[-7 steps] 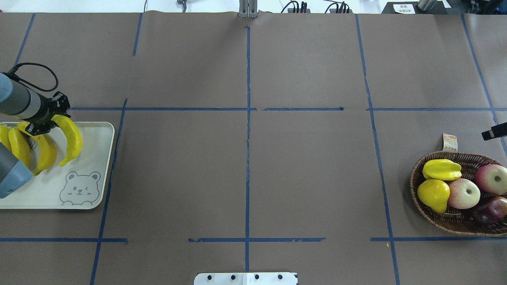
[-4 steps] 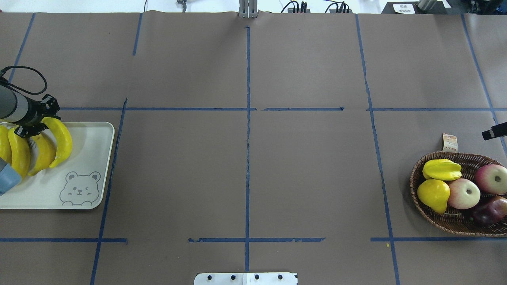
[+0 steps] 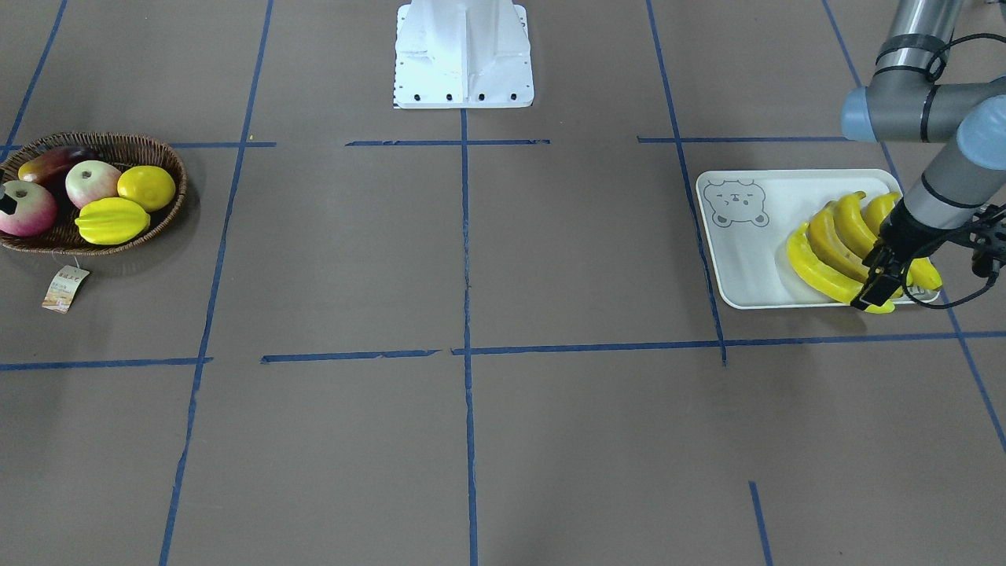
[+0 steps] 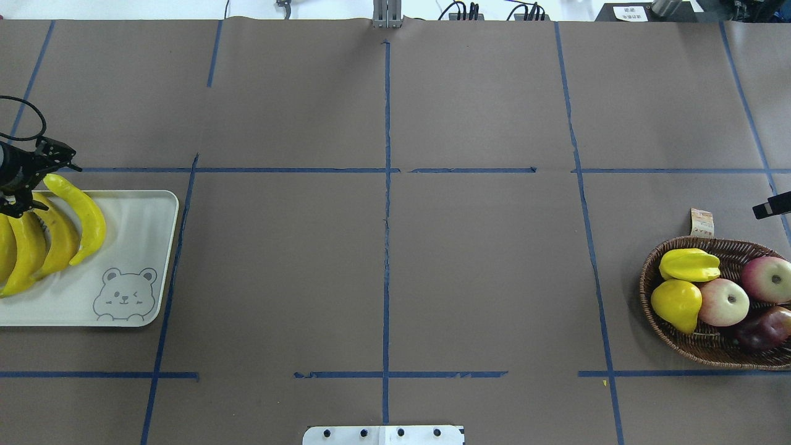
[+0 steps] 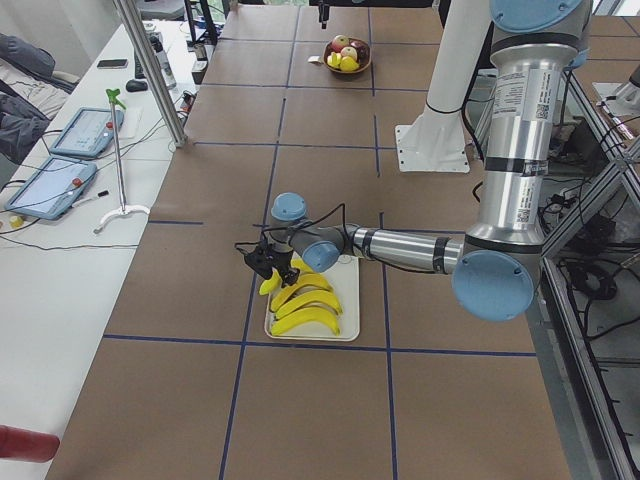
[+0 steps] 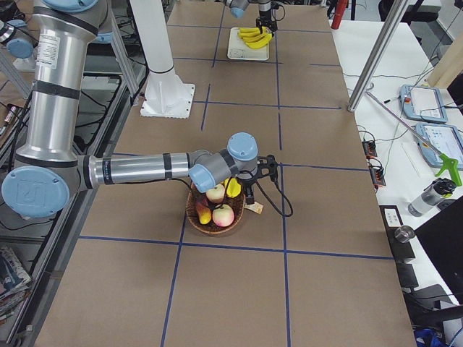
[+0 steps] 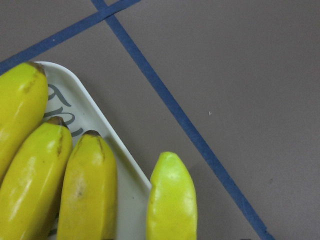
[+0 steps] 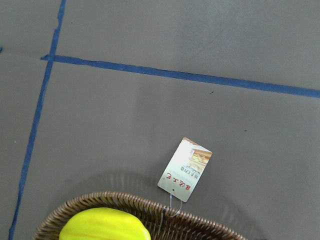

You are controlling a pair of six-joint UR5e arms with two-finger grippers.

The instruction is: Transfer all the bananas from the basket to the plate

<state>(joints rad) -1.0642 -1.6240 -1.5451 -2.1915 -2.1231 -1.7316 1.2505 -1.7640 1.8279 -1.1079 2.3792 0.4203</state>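
Four bananas lie side by side on the off-white bear plate (image 4: pixel 136 247), which also shows in the front view (image 3: pixel 754 251). My left gripper (image 4: pixel 26 180) (image 3: pixel 874 292) is at the plate's far corner, open over the far end of the outermost banana (image 4: pixel 83 216) (image 3: pixel 817 275), which rests beside the brownish one (image 3: pixel 833 244). In the left wrist view its tip (image 7: pixel 171 200) pokes over the plate's rim (image 7: pixel 100 130). The wicker basket (image 4: pixel 698 352) holds no banana. My right gripper (image 6: pixel 249 189) hovers by the basket's far rim (image 8: pixel 125 202); it is open.
The basket holds a starfruit (image 4: pixel 689 264), a lemon (image 4: pixel 676 303), two apples (image 4: pixel 723 301) and a dark fruit (image 4: pixel 763 330). Its paper tag (image 8: pixel 185 170) lies on the table beyond it. Blue tape lines cross the brown table. The robot base (image 3: pixel 464 55) stands mid-table.
My left gripper has moved left along the plate with the banana, and the banana now lies against the others. The right arm has not moved.
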